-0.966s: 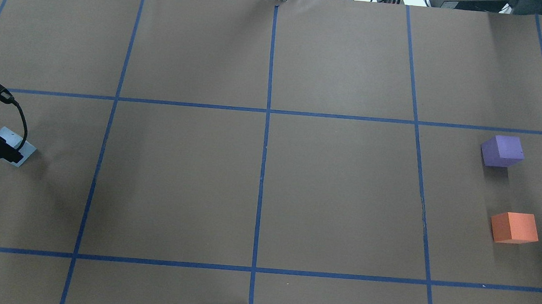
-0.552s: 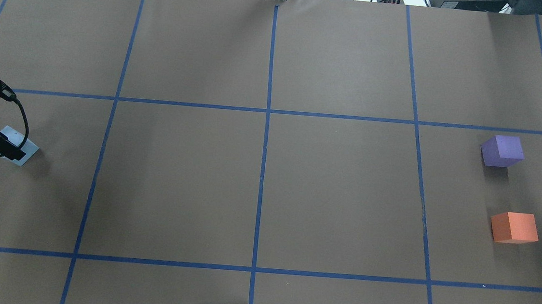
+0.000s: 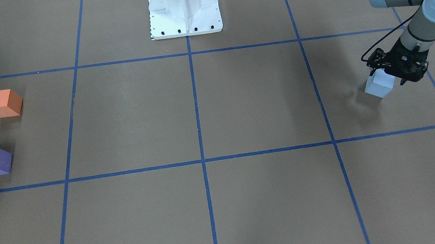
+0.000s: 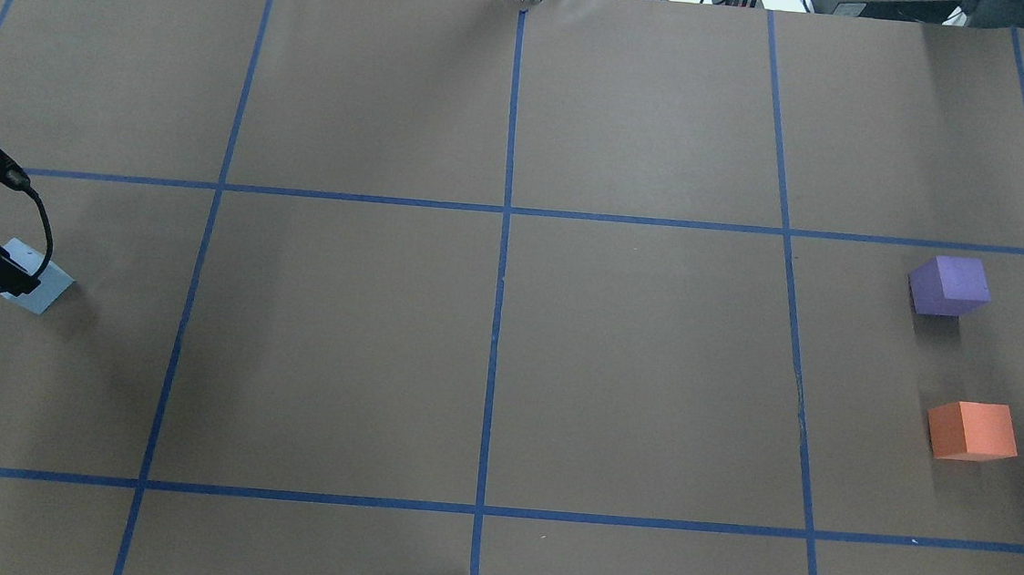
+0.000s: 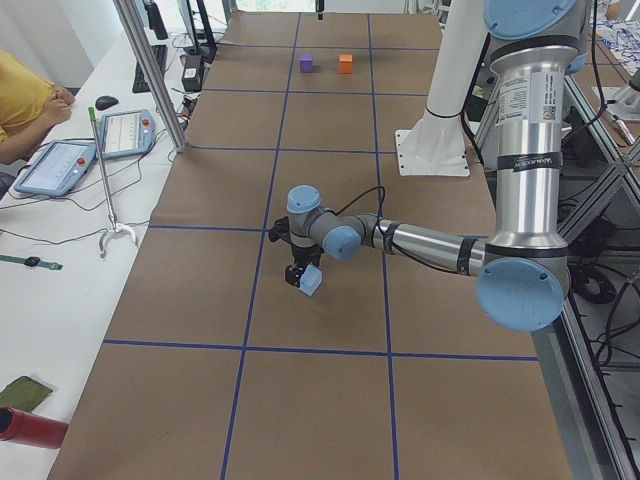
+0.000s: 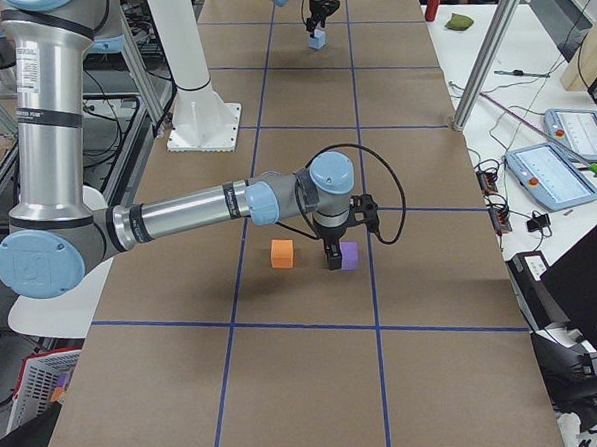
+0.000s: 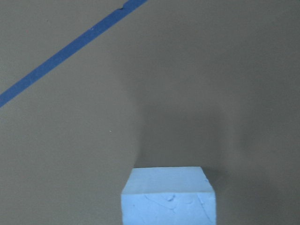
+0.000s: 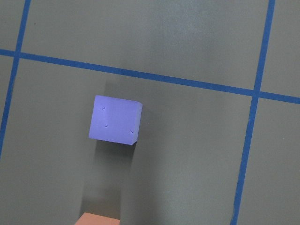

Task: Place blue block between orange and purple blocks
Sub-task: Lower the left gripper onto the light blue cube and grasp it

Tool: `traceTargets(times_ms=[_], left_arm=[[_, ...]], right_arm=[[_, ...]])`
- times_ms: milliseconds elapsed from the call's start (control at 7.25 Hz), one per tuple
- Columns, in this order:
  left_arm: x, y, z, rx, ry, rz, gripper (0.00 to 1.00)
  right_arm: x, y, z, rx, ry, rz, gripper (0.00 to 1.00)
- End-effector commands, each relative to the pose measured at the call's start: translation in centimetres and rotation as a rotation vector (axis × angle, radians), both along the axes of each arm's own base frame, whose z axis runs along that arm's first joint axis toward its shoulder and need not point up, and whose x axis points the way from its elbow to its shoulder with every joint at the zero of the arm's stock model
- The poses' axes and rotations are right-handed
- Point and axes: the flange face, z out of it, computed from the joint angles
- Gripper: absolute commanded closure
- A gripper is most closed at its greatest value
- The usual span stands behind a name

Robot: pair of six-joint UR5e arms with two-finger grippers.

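Observation:
The light blue block [image 4: 44,289] is at the table's far left, below my left gripper [image 4: 2,270]. The gripper is open and the block rests on the brown paper, with its shadow beside it in the front view [image 3: 378,86] and the left wrist view [image 7: 168,197]. The purple block [image 4: 951,284] and the orange block [image 4: 973,431] stand apart at the far right with a gap between them. My right gripper [image 6: 332,257] hangs above them, seen only in the exterior left and right views. It is open.
Blue tape lines [image 4: 503,232] divide the brown table cover into a grid. The white robot base plate [image 3: 184,7] sits at the near middle edge. A side bench with tablets [image 5: 60,165] and a person runs along the far edge.
My left gripper has shifted slightly. The purple and orange blocks have not moved.

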Motion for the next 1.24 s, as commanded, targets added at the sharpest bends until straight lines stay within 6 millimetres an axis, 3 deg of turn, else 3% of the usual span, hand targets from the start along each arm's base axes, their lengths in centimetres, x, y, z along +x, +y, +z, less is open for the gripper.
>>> traceTargets(times_ms=[0,828,966,1103], left_arm=[[0.4,-0.3,0.5,-0.021,-0.003,-0.011,0.01],[1.3,-0.5,2.2,-0.072,-0.014,-0.021,0.02],[1.5,-0.3,2.2,-0.091,0.002,-0.008,0.33],[1.7,0.0,2.0,-0.134,0.024,-0.013,0.79]], right_arm=[[-0.1,0.0,-0.1,-0.002,-0.012,-0.003,0.00],[-0.2,0.1,-0.1,-0.004,-0.017,-0.006,0.00],[-0.3,0.1,-0.1,-0.004,-0.017,-0.008,0.00],[-0.3,0.1,-0.1,-0.004,-0.017,-0.008,0.00]])
